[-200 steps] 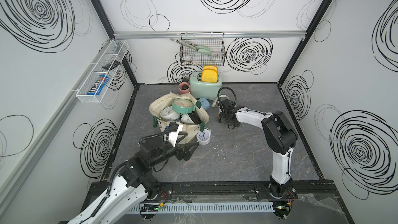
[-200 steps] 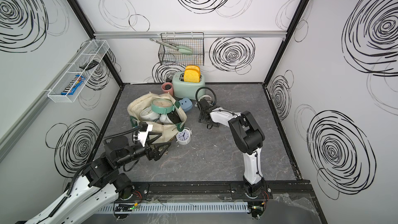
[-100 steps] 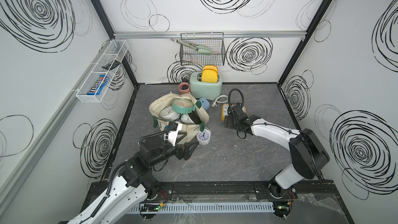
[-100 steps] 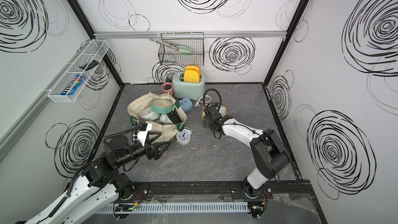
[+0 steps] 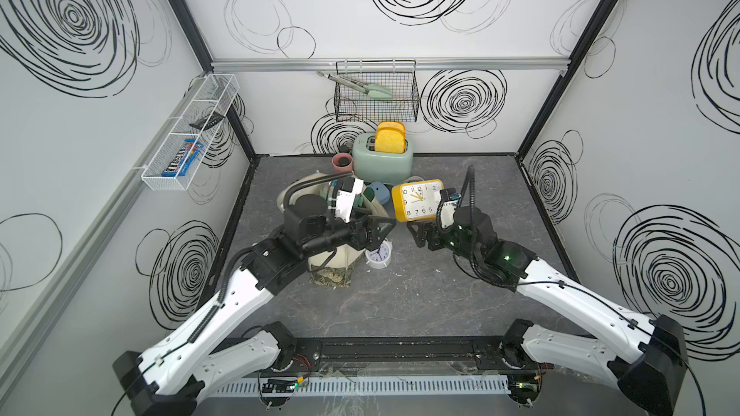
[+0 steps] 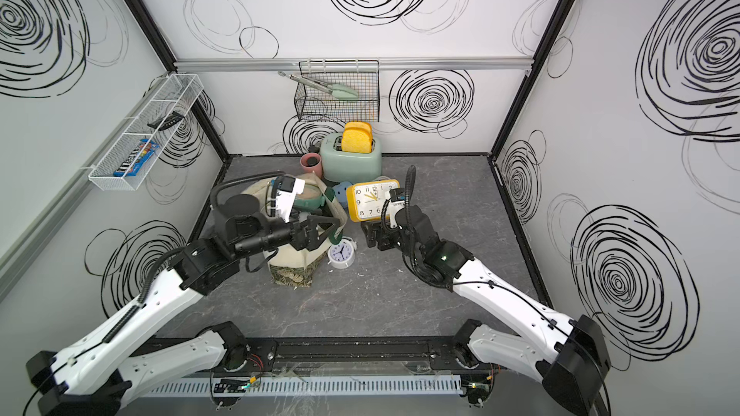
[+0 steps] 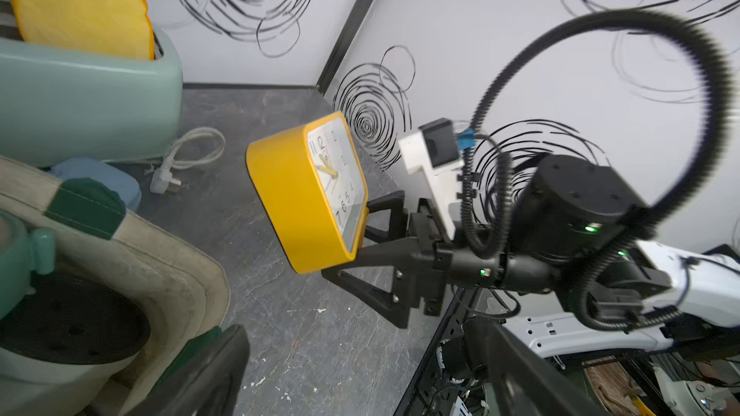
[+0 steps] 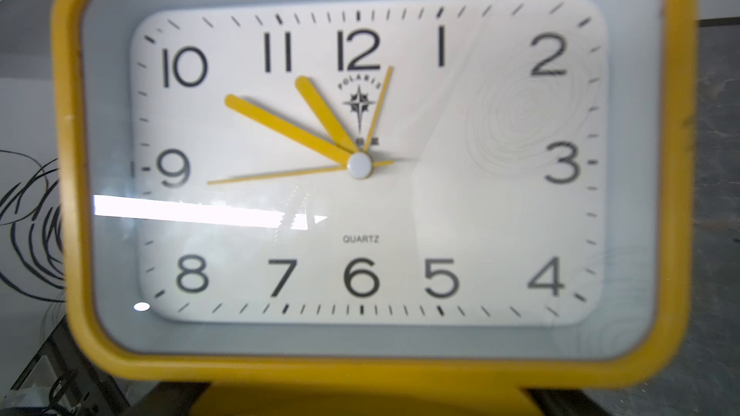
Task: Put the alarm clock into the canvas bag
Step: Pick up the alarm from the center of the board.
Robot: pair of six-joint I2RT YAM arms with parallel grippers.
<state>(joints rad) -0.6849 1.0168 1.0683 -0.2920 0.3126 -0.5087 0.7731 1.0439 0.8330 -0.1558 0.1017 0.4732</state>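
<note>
Clamped on the yellow alarm clock [image 5: 418, 202], the right gripper [image 7: 352, 240] holds it aloft near the canvas bag [image 5: 340, 260], not yet inside; the left gripper [image 5: 378, 232] hovers, jaws apart.

Two clocks [image 5: 418, 204] [image 5: 378, 254], one canvas bag [image 5: 332, 276]

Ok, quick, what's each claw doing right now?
Left claw: open, empty, at the canvas bag's rim.
Right claw: closed on the yellow alarm clock.
</note>
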